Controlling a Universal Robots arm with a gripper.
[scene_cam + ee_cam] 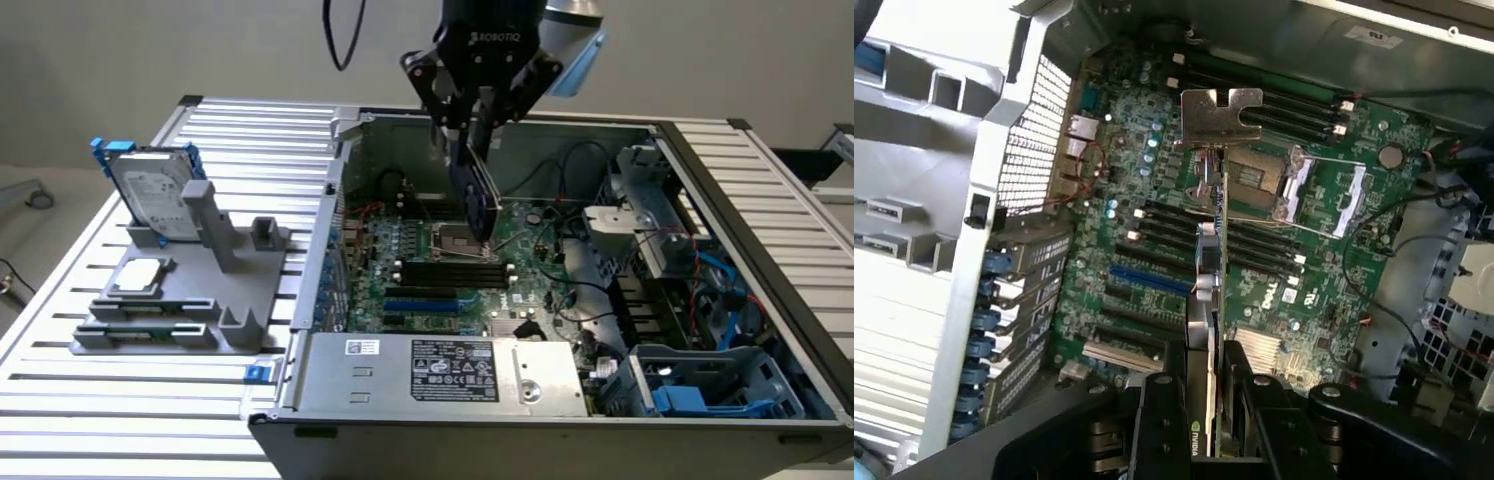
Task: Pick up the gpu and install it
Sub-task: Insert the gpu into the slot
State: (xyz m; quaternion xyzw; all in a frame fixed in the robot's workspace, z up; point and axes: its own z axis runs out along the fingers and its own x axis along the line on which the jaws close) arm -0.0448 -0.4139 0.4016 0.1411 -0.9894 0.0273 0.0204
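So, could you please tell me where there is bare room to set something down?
The table is bare between the grey fixture and its near edge, and beside the case on the exterior view's right. Inside the case it is crowded.

Thin black gpu card [475,190] in black gripper [478,125], over green motherboard [441,272] inside open metal case [320,250]; grey fixture [200,322] with silver hard drive [147,195] on exterior view's left.
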